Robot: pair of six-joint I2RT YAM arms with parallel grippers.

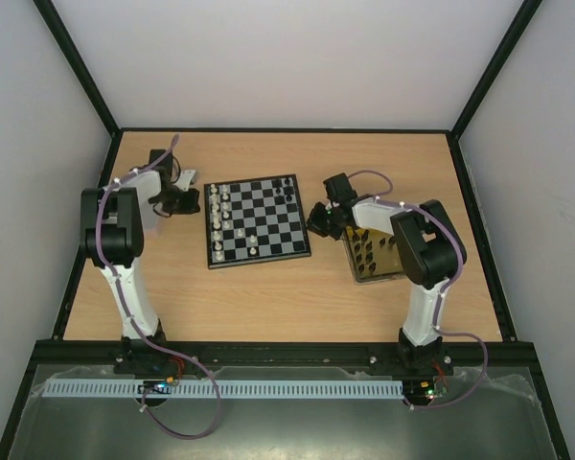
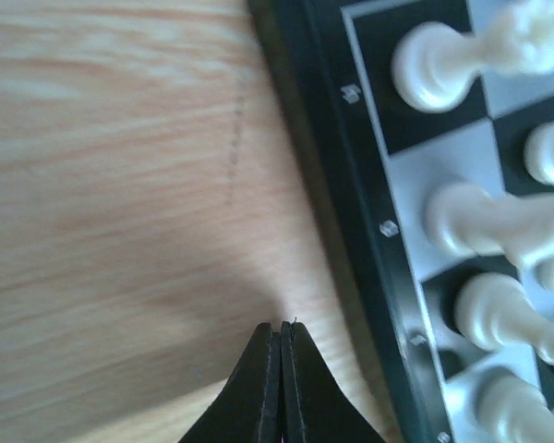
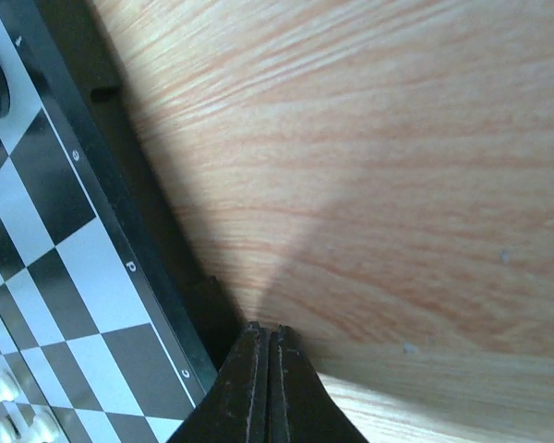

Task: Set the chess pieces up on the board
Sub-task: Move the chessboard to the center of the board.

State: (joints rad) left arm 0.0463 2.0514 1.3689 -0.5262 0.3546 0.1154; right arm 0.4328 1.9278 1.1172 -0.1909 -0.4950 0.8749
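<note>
Black pieces wait in the yellow tray just right of the closed, empty right hand; the left hand, also closed, is farther.

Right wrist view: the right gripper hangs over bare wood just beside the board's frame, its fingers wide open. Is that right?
No. The right gripper is shut, its fingers pressed together with nothing between them, as the right wrist view shows. It does hang over the wooden table just beside the frame of the board.
</note>
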